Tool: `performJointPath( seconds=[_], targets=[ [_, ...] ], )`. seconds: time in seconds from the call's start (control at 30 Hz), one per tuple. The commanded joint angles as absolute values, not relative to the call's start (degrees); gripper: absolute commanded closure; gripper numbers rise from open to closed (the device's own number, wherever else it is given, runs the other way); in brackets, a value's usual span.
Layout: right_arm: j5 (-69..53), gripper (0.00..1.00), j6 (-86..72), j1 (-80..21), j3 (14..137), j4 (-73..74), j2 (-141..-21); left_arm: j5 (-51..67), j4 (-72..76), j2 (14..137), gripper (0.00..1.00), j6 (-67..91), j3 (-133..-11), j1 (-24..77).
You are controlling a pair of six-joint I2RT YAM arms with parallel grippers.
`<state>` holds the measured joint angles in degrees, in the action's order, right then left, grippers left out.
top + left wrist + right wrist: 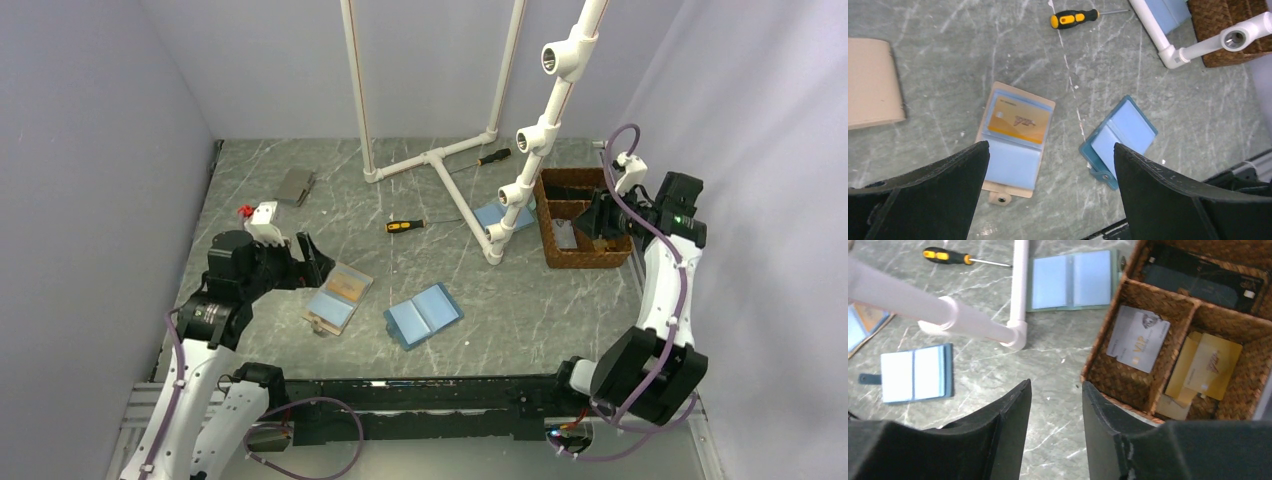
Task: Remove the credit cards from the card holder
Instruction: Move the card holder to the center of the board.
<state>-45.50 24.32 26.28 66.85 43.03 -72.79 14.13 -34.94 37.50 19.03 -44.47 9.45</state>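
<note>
A marbled grey table is walled on the left, far and right sides, with the arm bases along the near edge. The card holder [338, 297] lies open and flat on the left half of the table, blue-grey panels up, with an orange card [1019, 121] showing in its far panel. There is bare table on all sides of it. A light-blue bifold [423, 315] lies open to its right, apart from it.

The left gripper [308, 260] hangs just left of the card holder with its jaws spread wide and nothing between them. In the left wrist view the holder sits between the two fingers [938, 195].

On the right, a woven basket [560, 256] stands close to the right wall. It holds a silver card [1138, 339] and gold cards [1205, 365] in separate compartments. The right gripper [592, 222] hovers over the basket, its jaws a narrow gap apart and empty.
</note>
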Motion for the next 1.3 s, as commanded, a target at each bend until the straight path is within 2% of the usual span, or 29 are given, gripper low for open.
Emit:
performJointPath(
  seconds=[0.0, 0.17, 0.37, 0.57, 0.67, 0.7, 0.73, 0.97, 1.13, 1.27],
  targets=[
    [-53.1, 0.53, 28.7, 26.6, 64.9, 45.7, -69.6, 19.6, -32.7, 37.7, 0.01, 22.9, -43.7, 9.3],
    [-55.8, 0.39, 36.7, 26.7, 66.5, 56.9, -70.3, 24.8, -30.6, 38.7, 0.01, 27.5, -42.7, 9.3],
    [-52.8, 0.34, 38.6, 26.8, 62.4, 56.1, -62.5, 28.0, -28.7, 40.5, 0.01, 31.6, -41.2, 9.3],
    [-56.0, 0.29, 46.9, 26.7, 61.8, 62.2, -58.7, 29.9, -28.0, 41.2, 0.01, 33.2, -39.7, 9.3],
    [-60.2, 0.16, 57.9, 26.7, 62.2, 70.0, -57.2, 29.8, -29.1, 40.4, 0.0, 33.1, -39.4, 9.3],
    [-61.3, 0.05, 63.0, 26.7, 62.2, 73.1, -56.6, 29.8, -29.4, 40.1, 0.01, 33.0, -39.3, 9.3],
    [-62.0, 0.01, 64.6, 26.6, 61.8, 73.7, -55.8, 29.7, -29.7, 39.8, 0.0, 33.0, -39.2, 9.3],
    [-67.4, 0.01, 73.7, 25.4, 58.1, 77.2, -52.7, 30.8, -30.4, 39.1, 0.01, 33.7, -38.0, 9.3],
    [-67.0, 0.02, 74.2, 13.7, 57.9, 77.3, -54.2, 31.2, -31.0, 39.0, 0.01, 34.1, -37.9, 9.3],
    [-64.3, 0.02, 65.2, 5.5, 55.0, 66.8, -51.0, 29.7, -32.6, 40.5, 0.01, 35.3, -38.2, 9.4]
  ],
)
